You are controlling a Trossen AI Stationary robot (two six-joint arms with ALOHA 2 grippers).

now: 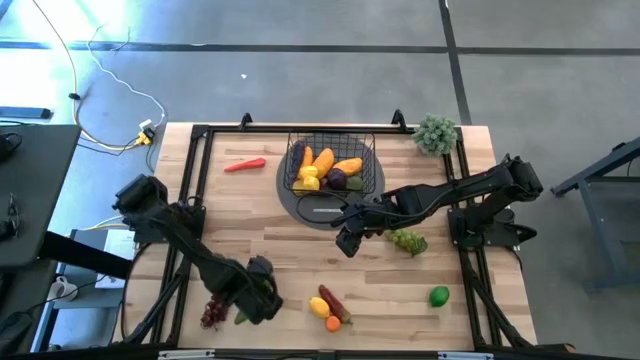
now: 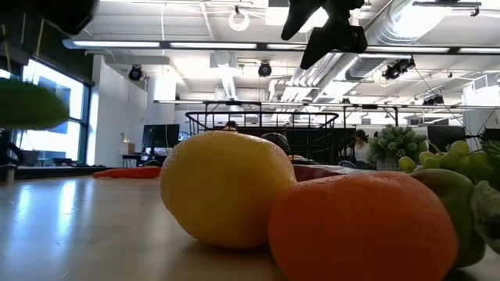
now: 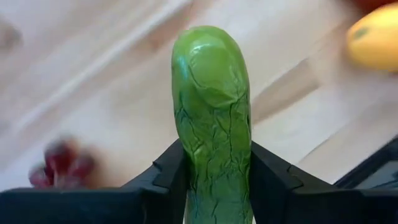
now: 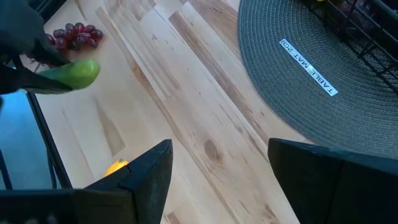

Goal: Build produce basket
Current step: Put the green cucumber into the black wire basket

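**Cucumber held by its lower end, basket across the table**

Risk sits mostly with the left gripper (image 3: 217,180), whose fingers are closed on the green cucumber (image 3: 212,112) low down, leaving most of its length sticking out past the pads. In the high view this gripper is at the near left of the table (image 1: 200,210), just beside the red grapes (image 1: 213,314). The basket (image 1: 332,165) stands at the far middle on a round grey mat (image 1: 300,205), already holding several pieces. A long, smooth piece gripped near one end could pivot or slip on the way over, and its free end might catch the basket's wire rim.

The right gripper (image 4: 217,168) hangs with its fingers wide apart and nothing between them, over bare wood at the mat's near edge. It lies close to the likely route to the basket, so the arms could crowd each other.

Loose pieces remain: a lemon (image 1: 318,306) and orange fruit (image 1: 333,323) near the front, green grapes (image 1: 407,240), a lime (image 1: 438,295) and a red chili (image 1: 244,165).

The table is pale wood planking with a black frame, a potted plant (image 1: 436,133) at its far right corner. Beyond is a concrete-floored hall with ceiling ducts; people probably sit at the back, though they are too small to be sure.
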